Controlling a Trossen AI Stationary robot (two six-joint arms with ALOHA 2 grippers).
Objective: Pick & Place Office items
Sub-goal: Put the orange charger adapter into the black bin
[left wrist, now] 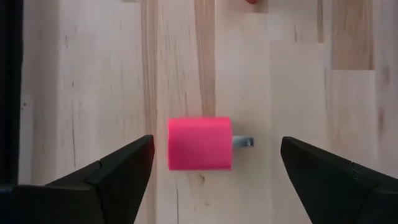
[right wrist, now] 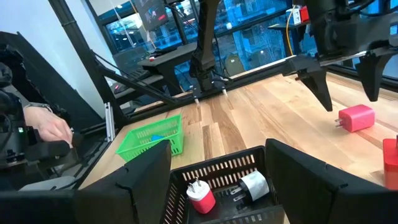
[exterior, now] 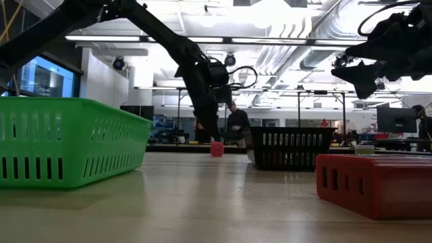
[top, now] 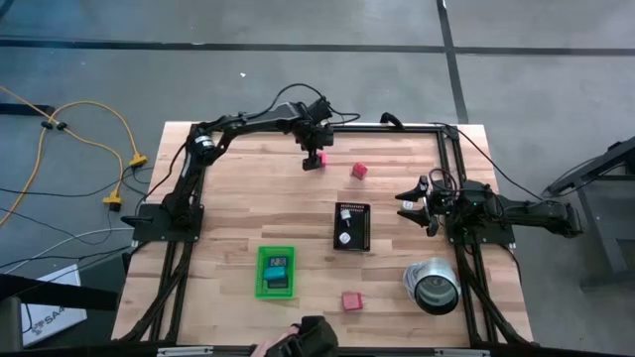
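Hovering over the far side, the left gripper (left wrist: 211,168) stands released astride the pink block (left wrist: 199,143). It looks light, rigid and slick-sided; its 2 flat flanks seem the best hold, clear of the prongs.

Lighting: even, bright overhead light on the pale wooden table (top: 258,198); long ceiling strip lamps (exterior: 283,42) glow white in the low view, blown out at their centres.

Shadows: soft and short. The small pink plug-like block (left wrist: 199,144) casts only a faint shadow on the wood.

Glare: mild sheen on the shiny silver cylindrical can (top: 433,283); blue-tinted windows (right wrist: 249,25) are not overexposed in the right wrist view.

Focus: in the low view the bright green slotted plastic tray (exterior: 67,138) and red slotted block (exterior: 374,182) are soft, near the lens.

Distortion: straight lines bow at the right wrist view's edges.
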